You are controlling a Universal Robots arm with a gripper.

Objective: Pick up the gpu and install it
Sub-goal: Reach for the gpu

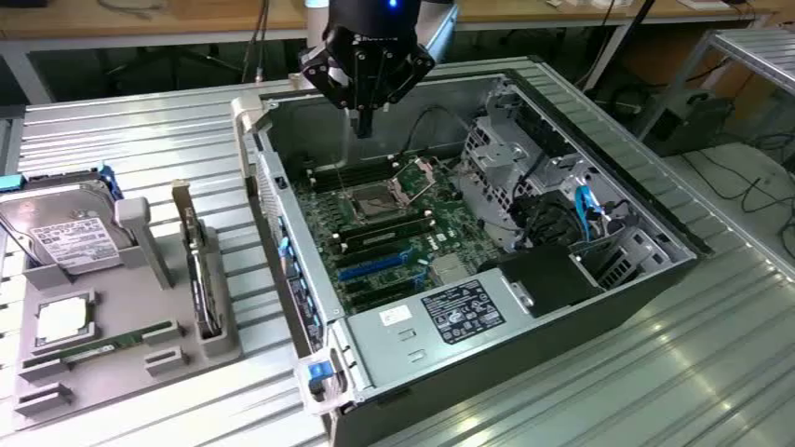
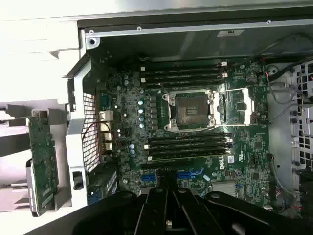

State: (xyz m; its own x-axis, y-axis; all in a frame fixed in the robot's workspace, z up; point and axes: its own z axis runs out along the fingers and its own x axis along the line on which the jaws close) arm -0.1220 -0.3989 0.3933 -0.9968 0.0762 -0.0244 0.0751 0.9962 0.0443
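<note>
Tool [image 1: 361,128], closed and empty, hangs over the twelve-o'clock rim of the open case [image 1: 597,307]; gpu [image 1: 199,279] stands upright in the tray [image 1: 125,377] at nine o'clock.

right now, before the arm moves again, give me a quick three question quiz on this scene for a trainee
1. True or false: the black claw grips the gpu, the thin flat green-board card with a silver end bracket.
2. Where does the gpu stand? A: upright in the grey plastic holder tray; B: inside the open black metal computer case; C: in the claw.
3. Fill in: the claw hangs over the case with its jaws ____.
Key: 1 false; 2 A; 3 shut.
</note>
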